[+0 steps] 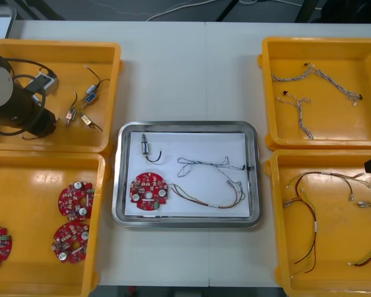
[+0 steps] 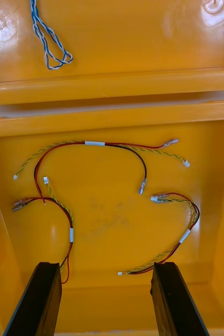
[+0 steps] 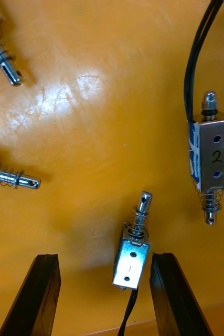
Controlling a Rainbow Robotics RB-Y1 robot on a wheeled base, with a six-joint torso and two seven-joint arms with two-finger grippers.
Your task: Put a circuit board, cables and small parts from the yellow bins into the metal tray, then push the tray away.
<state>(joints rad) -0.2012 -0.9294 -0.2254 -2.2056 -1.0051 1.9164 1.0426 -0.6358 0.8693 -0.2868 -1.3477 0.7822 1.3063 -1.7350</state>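
Left claw (image 3: 104, 257) wide open, empty, over small metal parts (image 1: 89, 93) in the far left yellow bin (image 1: 55, 46).
One part (image 3: 131, 260) lies between its fingers, ungripped, long axis pointing away from the claw, pin end farthest. Three others lie around, two cut off. Right claw (image 2: 105, 265), open and empty, hovers over red and yellow cables (image 2: 91, 144). The metal tray (image 1: 185, 125) holds a circuit board (image 1: 149, 192).
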